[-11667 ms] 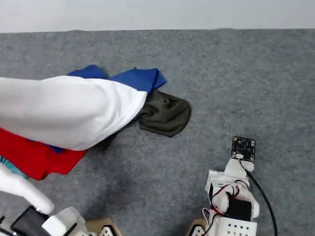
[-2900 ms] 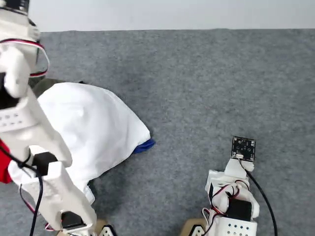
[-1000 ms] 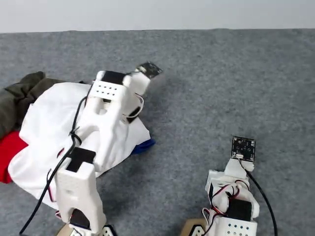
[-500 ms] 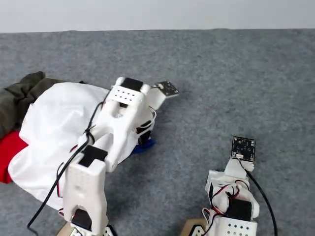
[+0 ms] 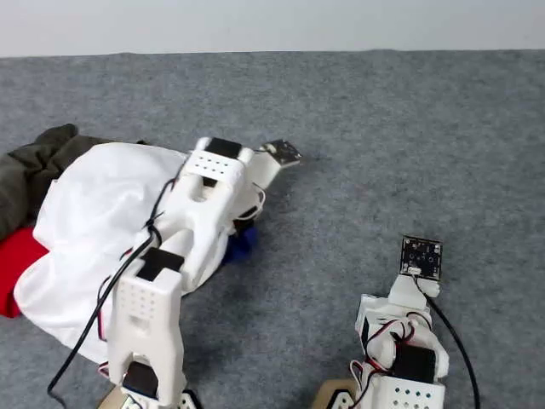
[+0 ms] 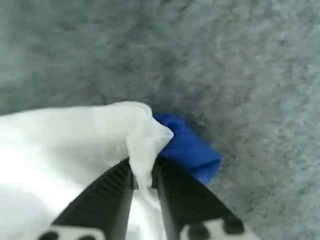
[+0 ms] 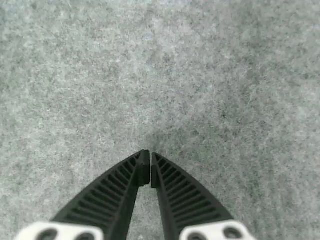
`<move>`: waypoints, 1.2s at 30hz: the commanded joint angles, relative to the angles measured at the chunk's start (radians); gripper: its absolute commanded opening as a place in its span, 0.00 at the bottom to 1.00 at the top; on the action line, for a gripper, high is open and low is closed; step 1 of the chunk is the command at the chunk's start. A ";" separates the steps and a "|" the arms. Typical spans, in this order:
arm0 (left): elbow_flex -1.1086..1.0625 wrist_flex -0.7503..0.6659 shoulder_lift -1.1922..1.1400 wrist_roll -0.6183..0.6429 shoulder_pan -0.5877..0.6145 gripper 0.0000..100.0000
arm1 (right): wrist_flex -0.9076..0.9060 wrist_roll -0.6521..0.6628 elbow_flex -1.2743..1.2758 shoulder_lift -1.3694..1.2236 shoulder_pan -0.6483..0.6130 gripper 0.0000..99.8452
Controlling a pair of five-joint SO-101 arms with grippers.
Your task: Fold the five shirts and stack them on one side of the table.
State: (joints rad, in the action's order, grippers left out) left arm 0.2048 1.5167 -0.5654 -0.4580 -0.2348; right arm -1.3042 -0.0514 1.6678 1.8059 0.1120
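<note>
White cloth shirt (image 5: pixel 102 204): it lies crumpled and unfolded on the left side of the table, on top of the other shirts you can see; its nearest edge comes close to your left arm's base.
Right arm (image 5: pixel 400 341): it sits tucked in by its base at the near right, well apart from the shirts.
Right gripper (image 7: pixel 147 160): its black ribbed fingers are pressed together at the tips with nothing between them, above bare cover.
Red cloth shirt (image 5: pixel 17 268): it pokes out from under the white cloth shirt at the left edge.
Blue cloth shirt (image 6: pixel 187 147): a bunched corner sticks out from under the white one's right edge, lying on the cover just beside your left gripper.
Left arm (image 5: pixel 200 213): it stretches from the near left across the white cloth shirt to that shirt's right edge.
Left gripper (image 6: pixel 143 170): you have it pinching a fold of the white cloth shirt's edge; the fold stands up between the two black fingers.
Dark olive cloth shirt (image 5: pixel 30 166): it is crumpled at the far left, partly under the white one.
Grey carpet-like table cover (image 5: pixel 383 128): it runs to the far edge.
</note>
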 commanded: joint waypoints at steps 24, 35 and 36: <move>-0.142 0.157 0.367 -0.089 0.153 0.13 | -0.004 0.012 0.015 0.007 -0.005 0.01; -0.154 0.077 0.104 -0.064 0.152 0.16 | -0.004 0.012 0.015 0.007 -0.005 0.01; -0.154 0.066 0.095 -0.064 0.155 0.16 | -0.004 0.012 0.015 0.007 -0.005 0.01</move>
State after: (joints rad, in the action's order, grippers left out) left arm 0.0483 1.6088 -0.4657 -0.5301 -0.0813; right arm -1.3042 -0.0514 1.6678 1.8059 0.1120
